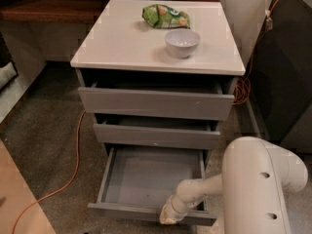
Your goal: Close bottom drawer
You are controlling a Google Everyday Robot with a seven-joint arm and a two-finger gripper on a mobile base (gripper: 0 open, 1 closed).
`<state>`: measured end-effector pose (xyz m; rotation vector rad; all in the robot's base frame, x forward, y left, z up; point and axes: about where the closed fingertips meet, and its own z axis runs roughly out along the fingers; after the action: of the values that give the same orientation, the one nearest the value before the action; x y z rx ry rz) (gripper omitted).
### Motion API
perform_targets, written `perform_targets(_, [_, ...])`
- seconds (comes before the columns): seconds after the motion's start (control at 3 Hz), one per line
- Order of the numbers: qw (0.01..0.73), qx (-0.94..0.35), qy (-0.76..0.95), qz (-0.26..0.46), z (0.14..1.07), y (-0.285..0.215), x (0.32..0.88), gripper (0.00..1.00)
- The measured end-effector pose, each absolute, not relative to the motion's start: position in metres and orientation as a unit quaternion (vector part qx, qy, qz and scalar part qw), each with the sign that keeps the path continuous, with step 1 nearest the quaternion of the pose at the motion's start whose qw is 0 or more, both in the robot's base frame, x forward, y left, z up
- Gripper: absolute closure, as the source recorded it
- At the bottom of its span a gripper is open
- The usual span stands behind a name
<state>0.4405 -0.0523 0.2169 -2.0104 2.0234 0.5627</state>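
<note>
The bottom drawer (146,177) is the lowest of three grey drawers under the white cabinet top (122,43). It is pulled far out, and its empty grey tray interior shows. My white arm (263,179) reaches in from the lower right. The gripper (168,216) is at the drawer's front panel (126,211), right of its middle, at the top edge. The middle drawer (156,135) and the top drawer (156,101) stick out only slightly.
A white bowl (182,42) and a green snack bag (165,16) lie on the cabinet top. An orange cable (75,155) runs over the carpet at the left. A dark cabinet (287,72) stands at the right, a wooden shelf (48,9) at the back left.
</note>
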Motion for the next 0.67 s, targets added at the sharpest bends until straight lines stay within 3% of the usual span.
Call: perform_targets(0.67, [0.119,-0.698,0.683,0.177,0.220,-0.063,0.483,1.00])
